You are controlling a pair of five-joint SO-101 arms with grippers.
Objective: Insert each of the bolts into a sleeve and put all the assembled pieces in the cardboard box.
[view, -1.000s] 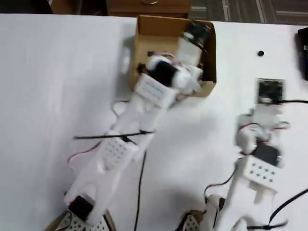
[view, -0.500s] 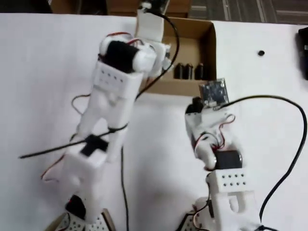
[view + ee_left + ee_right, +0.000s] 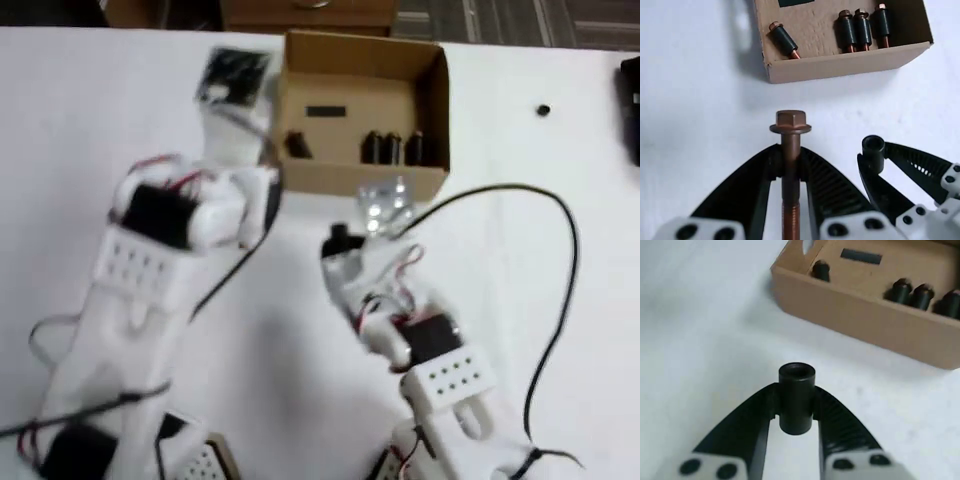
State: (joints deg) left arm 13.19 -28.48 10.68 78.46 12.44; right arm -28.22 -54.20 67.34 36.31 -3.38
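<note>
**High view.** The cardboard box sits open at the upper centre of the white table, with its back wall close to the table's far edge. Four assembled pieces lie on its floor, one at the left and three together at the right. A dark label is there too, its print too small to read. The left arm ends, blurred, just beside the box's left wall. The right arm ends, blurred, just before the front wall. Here I cannot tell how either arm's jaws stand. A small black dot lies on the table well right of the box.

**Left wrist view.** At lower centre the left gripper has its jaws drawn narrow on the shank of a bolt, whose head points toward the box. A strip of bare table separates the two. Just beside it, at the lower right, the right gripper holds a sleeve.

**Right wrist view.** At lower centre the right gripper pinches the black sleeve between narrow jaws, its open bore facing the camera. The box fills the upper right, with white table between it and the sleeve.
</note>
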